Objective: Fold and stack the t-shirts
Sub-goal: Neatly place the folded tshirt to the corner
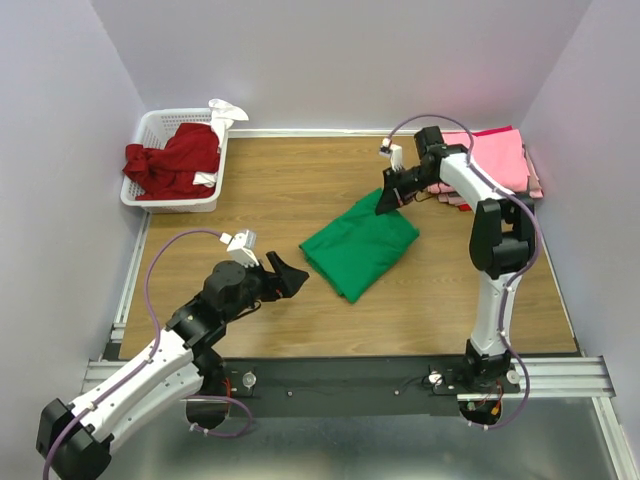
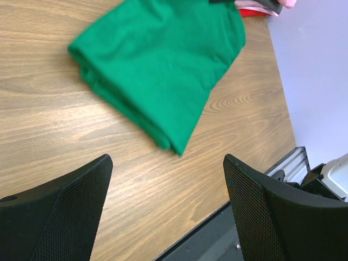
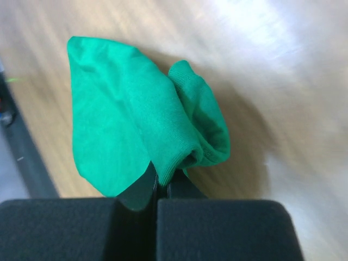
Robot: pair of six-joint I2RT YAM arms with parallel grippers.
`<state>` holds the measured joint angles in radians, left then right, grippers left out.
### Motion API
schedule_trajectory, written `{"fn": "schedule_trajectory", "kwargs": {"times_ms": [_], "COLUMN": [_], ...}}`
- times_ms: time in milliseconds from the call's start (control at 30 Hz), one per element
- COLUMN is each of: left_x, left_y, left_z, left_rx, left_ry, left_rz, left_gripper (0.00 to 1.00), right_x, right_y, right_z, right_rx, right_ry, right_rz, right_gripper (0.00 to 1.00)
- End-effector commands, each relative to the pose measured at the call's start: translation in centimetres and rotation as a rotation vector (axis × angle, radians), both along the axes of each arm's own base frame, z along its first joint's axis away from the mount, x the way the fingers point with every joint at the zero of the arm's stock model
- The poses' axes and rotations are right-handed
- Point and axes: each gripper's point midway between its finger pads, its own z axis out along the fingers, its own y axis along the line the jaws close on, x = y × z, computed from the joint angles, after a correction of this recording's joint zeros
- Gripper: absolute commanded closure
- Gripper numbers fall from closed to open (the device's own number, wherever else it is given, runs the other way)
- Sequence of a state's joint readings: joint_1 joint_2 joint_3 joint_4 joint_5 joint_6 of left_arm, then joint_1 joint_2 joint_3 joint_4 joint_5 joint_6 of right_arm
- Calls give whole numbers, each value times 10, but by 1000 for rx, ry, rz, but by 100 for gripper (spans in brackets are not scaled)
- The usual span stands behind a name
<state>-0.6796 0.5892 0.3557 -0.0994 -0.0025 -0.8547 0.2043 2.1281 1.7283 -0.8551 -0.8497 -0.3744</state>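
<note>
Top view: right gripper [image 1: 388, 200] is pinched shut on the far corner of the folded green t-shirt [image 1: 360, 245] on the table [image 1: 250, 190]. Left wrist: left gripper [image 2: 167, 160] gapes wide, empty, short of it. Right wrist: only a thin bit of hem is caught, so I reckon lifting could slip or unfold it.

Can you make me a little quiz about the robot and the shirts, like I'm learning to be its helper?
1. True or false: the right claw is shut on the green shirt.
2. Where does the dark red shirt lie? A: in the white basket. B: on the floor. C: under the green shirt.
3. Fill in the word: the left claw is ____ and holds nothing.

Key: 1 true. 2 A. 3 open.
</note>
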Motion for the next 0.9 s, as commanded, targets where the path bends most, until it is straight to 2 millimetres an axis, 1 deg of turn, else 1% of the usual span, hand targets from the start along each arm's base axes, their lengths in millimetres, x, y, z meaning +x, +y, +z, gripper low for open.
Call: {"fn": "schedule_trajectory", "kwargs": {"times_ms": [0,33,67,100,167,233,267,400,433,500,533,600,633,733,867], "left_x": [9,10,10,10,10,11,11,12,12,12,12,12,12,13,14], "left_y": [6,7,6,7,7,7,7,7,7,7,6,6,6,6,6], "left_z": [-2,0,0,0,0,-1,-2,-4,-5,-6,-5,-6,-6,-6,-6], "left_rx": [32,34,37,38,42,48,47,52,55,62,59,65,65,69,70], "left_ry": [-28,-34,-34,-35,-38,-43,-44,-48,-48,-49,-53,-54,-54,-59,-61], "left_rz": [37,37,36,36,34,35,35,29,28,23,19,16,14,14,11], "left_gripper": [10,10,10,10,10,10,10,10,10,10,10,10,10,10,10], "right_x": [29,36,47,55,75,89,98,119,126,132,137,142,145,151,156], "right_y": [-15,-17,-24,-29,-43,-54,-60,-85,-94,-104,-109,-118,-121,-129,-136], "right_z": [31,34,39,43,58,69,79,90,95,98,104,110,118,128,148], "right_rx": [-96,-115,-155,-170,-222,-260,-271,-342,-362,-394,-400,-426,-428,-449,-463], "right_ry": [-152,-173,-208,-229,-304,-359,-391,-447,-464,-485,-504,-529,-548,-580,-631], "right_rz": [-59,-77,-117,-140,-200,-245,-271,-356,-383,-410,-424,-444,-456,-480,-510], "right_gripper": [100,100,100,100,100,100,100,100,100,100,100,100,100,100,100]}}
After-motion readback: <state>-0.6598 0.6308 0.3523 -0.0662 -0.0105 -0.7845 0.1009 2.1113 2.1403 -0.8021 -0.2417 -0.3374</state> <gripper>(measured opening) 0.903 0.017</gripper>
